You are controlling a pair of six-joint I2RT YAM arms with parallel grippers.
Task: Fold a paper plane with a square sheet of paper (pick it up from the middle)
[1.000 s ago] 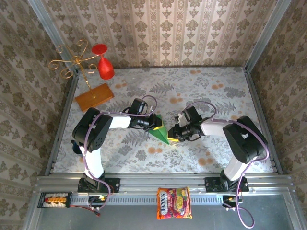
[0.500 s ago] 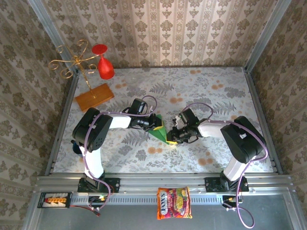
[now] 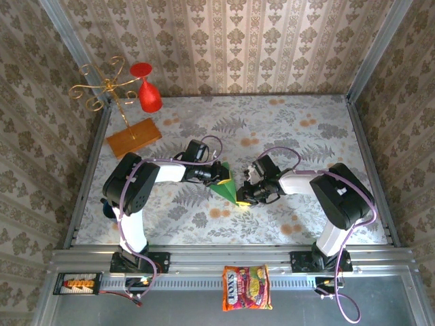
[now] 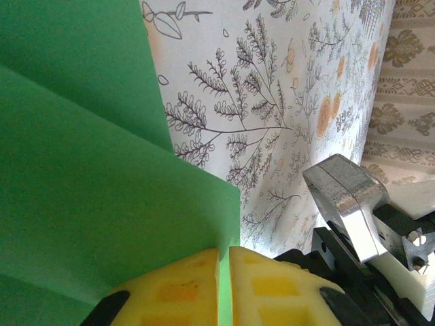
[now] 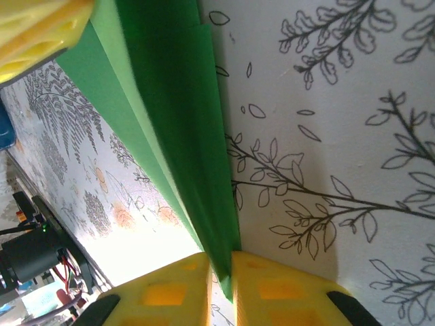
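The square sheet of paper (image 3: 226, 187), bright green, is folded into a pointed paper-plane wedge and held just above the middle of the table. My left gripper (image 3: 217, 175) is shut on its upper left edge. In the left wrist view the yellow pads (image 4: 183, 288) pinch the green paper (image 4: 88, 190). My right gripper (image 3: 242, 197) is shut on the narrow lower tip. The folded layers of the paper (image 5: 177, 115) taper down between its yellow pads (image 5: 272, 292). The two grippers sit close together, one on each side of the paper.
A gold wire stand (image 3: 102, 85) with a red glass (image 3: 147, 95) rises from an orange-brown board (image 3: 133, 137) at the back left. A snack packet (image 3: 246, 287) lies on the front rail. Patterned walls close in the back and both sides.
My right gripper has shifted slightly toward the front at the paper's lower tip and its jaws have closed on it. The left gripper has kept its hold in place.
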